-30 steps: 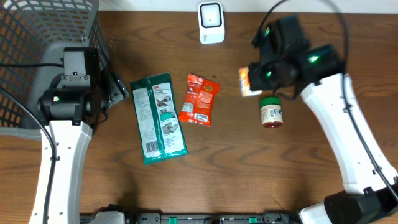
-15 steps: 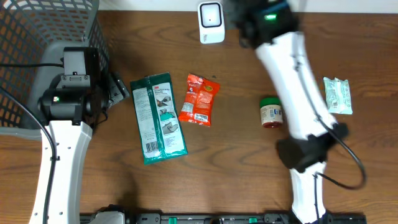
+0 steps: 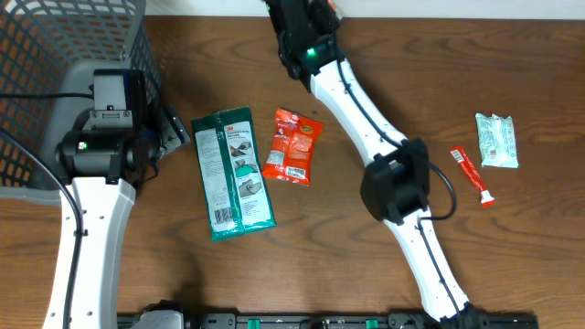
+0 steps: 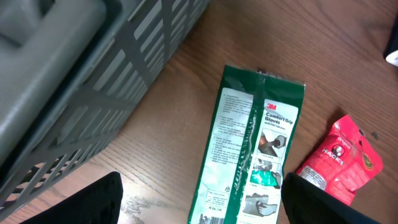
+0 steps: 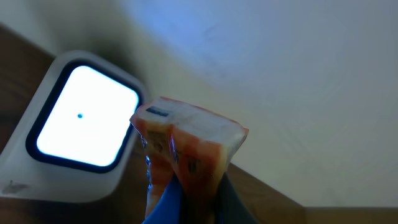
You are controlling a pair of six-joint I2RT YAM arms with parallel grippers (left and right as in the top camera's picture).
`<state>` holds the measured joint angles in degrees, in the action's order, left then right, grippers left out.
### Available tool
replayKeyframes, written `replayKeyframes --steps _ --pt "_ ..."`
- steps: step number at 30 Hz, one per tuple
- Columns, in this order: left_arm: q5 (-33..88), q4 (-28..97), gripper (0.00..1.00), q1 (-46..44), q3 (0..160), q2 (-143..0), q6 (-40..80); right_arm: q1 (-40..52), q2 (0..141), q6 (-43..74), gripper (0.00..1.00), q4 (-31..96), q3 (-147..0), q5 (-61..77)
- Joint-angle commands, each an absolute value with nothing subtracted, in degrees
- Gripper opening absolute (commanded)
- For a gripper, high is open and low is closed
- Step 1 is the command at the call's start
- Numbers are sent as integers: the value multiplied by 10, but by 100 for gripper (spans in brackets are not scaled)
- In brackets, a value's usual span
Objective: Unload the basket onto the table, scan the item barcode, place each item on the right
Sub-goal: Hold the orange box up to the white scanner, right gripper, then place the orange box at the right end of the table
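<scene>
by far-edge scanner, right tool pinching orange packet; left tool spread

Shop checkout, barcode scanner, mesh basket

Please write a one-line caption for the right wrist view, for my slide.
The right hand holds an orange packet close to the lit window of the white scanner.

Glossy orange packet, smooth white plastic scanner, matt wood-grain table
</scene>
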<state>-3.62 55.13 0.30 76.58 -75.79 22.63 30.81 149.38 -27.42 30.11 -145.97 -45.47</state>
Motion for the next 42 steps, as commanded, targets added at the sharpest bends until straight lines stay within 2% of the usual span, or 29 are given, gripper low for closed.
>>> replayKeyframes --steps 1,18,23,28,31,36,42 --pt "-48 552 82 6 768 -760 223 307 1534 -321 1 269 -1465 -475" --pt "-48 552 82 6 768 -760 223 299 1560 -331 1 242 -1465 -456" --pt "-48 552 82 6 768 -760 223 301 1520 -326 1 254 -1465 -461" --pt "-48 552 82 6 768 -760 223 304 1414 -207 1 385 -1465 -443" --pt "-48 552 82 6 768 -760 223 300 1323 -96 1 566 -1465 -333" --pt "-48 552 82 6 768 -760 223 280 1235 -15 1 773 -1465 -241" --pt "-48 552 82 6 768 -760 223 209 1173 49 1 957 -1465 -220"
